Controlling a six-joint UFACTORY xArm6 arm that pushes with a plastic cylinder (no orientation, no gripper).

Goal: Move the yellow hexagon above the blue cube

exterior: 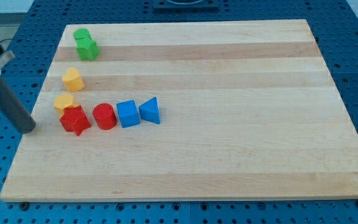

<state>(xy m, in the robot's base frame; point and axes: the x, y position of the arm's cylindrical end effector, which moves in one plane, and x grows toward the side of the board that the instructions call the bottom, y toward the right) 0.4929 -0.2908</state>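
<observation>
The yellow hexagon (64, 101) lies near the board's left edge, touching the top of a red star-shaped block (74, 119). The blue cube (128, 114) sits further right in the same row, between a red cylinder (104, 116) and a blue triangular block (150, 111). My tip (27, 127) is at the board's left edge, left of the red star and below-left of the yellow hexagon, apart from both. The dark rod slants up to the view's top left.
A second yellow block (73, 79), roughly heart-shaped, lies just above the hexagon. Two green blocks (86, 45) sit together at the board's top left. The wooden board (229, 155) rests on a blue perforated table.
</observation>
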